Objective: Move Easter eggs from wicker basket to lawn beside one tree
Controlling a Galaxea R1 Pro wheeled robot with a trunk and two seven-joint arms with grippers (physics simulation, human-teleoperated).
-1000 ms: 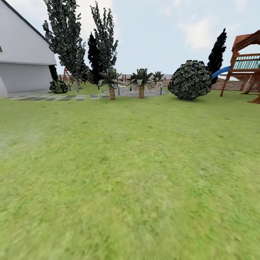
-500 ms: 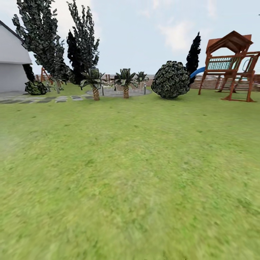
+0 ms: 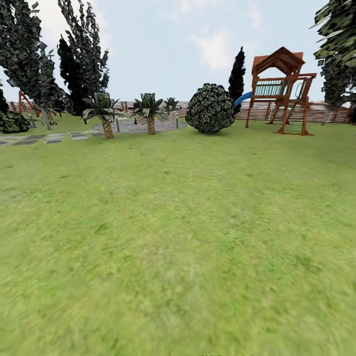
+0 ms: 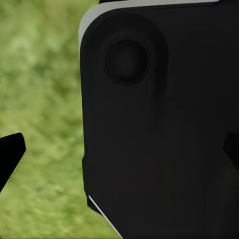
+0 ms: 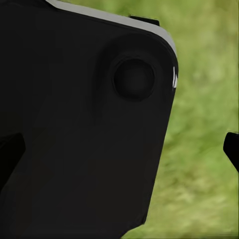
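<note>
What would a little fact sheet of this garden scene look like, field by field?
ground: lawn, wide green grass
play frame: wooden, red-brown, with a blue slide, far right
round bush: beside the play frame
small palms: by the grey paved patch
tall dark trees: far left
fence: brown slats along the back
stepping stones: far left
wrist views: dark robot body over grass
pincers: state cannot be told
</note>
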